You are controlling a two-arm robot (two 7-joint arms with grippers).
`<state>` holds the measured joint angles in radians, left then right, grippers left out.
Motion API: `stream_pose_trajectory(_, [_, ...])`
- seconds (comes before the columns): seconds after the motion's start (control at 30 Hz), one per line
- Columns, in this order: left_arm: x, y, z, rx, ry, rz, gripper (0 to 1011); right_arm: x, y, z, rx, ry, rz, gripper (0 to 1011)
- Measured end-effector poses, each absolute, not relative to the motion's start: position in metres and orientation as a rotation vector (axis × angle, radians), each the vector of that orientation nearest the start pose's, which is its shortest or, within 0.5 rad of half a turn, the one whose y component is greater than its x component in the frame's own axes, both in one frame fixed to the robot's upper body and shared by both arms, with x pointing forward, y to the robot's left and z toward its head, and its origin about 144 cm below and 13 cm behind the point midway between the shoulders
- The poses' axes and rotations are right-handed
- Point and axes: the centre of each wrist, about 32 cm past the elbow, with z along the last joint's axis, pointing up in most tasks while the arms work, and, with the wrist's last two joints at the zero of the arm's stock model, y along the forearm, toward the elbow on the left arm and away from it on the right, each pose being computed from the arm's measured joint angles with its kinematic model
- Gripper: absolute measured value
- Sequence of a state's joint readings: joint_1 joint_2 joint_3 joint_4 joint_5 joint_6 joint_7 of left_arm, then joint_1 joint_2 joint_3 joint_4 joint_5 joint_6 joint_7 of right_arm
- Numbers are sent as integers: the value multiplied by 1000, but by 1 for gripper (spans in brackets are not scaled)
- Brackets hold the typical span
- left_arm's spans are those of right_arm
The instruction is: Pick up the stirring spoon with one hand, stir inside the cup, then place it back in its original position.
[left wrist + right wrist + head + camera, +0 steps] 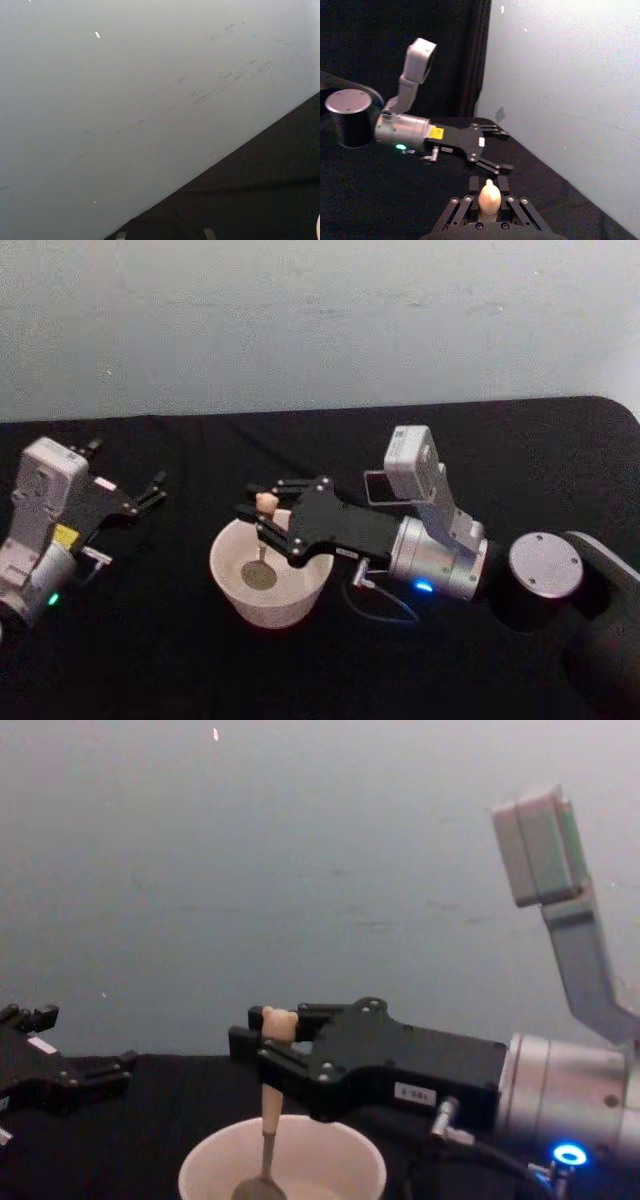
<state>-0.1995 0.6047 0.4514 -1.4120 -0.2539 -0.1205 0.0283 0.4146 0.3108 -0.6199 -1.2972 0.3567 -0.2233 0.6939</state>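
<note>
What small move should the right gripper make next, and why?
Probably a small circular sweep of the right gripper, keeping the slim beige-handled, bear-topped metal spoon low. Its fingers are shut on the handle, the spoon hangs upright, and its shiny bowl sits inside the wide round cream-white cup, so stirring seems due. The left gripper rests open on the left.

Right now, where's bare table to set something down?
Bare table lies behind the cup up to the wall, and along the near edge in front of it. A narrower gap separates the cup from the left end effector. Over and right of the cup is crowded: the right end effector holds the stirring spoon there.
</note>
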Motion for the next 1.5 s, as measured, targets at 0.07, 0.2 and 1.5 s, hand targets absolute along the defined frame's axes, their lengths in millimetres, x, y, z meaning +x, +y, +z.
stream_pose_trajectory(0.07, [489, 310, 1140, 304, -285, 1248, 1001, 538, -169, 1160, -8, -195, -401, 214])
stream_pose_trajectory(0.2, [489, 310, 1140, 304, -285, 1248, 1001, 544, -169, 1160, -18, -195, -433, 215])
stream_pose_trajectory(1.5, [489, 310, 1140, 304, -285, 1248, 1001, 517, -196, 1157, -33, -149, -427, 215])
